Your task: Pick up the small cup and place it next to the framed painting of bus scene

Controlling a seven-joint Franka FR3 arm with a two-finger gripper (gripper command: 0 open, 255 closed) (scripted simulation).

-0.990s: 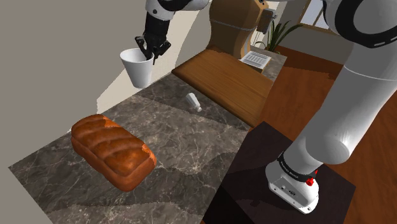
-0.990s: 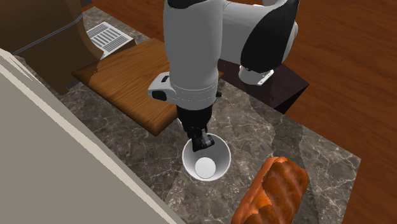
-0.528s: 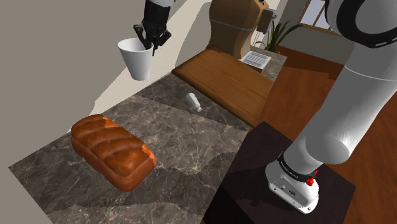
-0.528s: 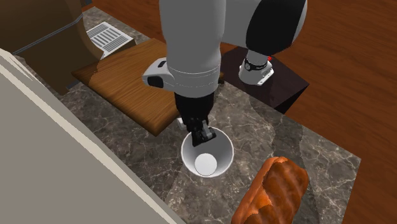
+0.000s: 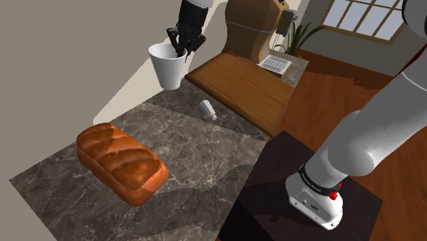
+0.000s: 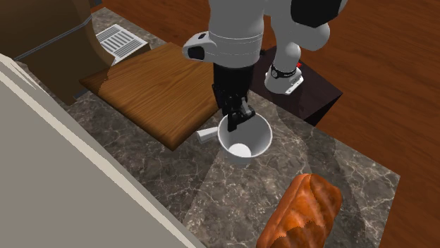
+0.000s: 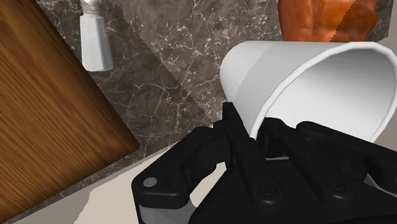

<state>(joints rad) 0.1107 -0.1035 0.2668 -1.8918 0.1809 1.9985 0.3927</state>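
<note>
A plain white cup (image 5: 167,66) hangs in the air above the dark marble counter (image 5: 198,154), its mouth upward. My black gripper (image 5: 182,46) is shut on its rim, one finger inside and one outside. In the second exterior view the cup (image 6: 246,139) hangs below the gripper (image 6: 236,120), over the counter between the wooden top and the bread. The wrist view has the cup (image 7: 305,70) clasped at the rim by the fingers (image 7: 242,137), tilted across the gripper.
A brown bread loaf (image 5: 123,163) lies on the counter in the shoulder view's left half. A small white shaker (image 5: 208,109) lies on its side near the wooden top (image 5: 243,85). A beige wall (image 5: 75,48) borders the counter. The dark stand (image 5: 301,198) sits at lower right.
The gripper has carried the cup upward and toward the shoulder view's right, from beside the wall to near the wooden top. Its grip stays shut.
</note>
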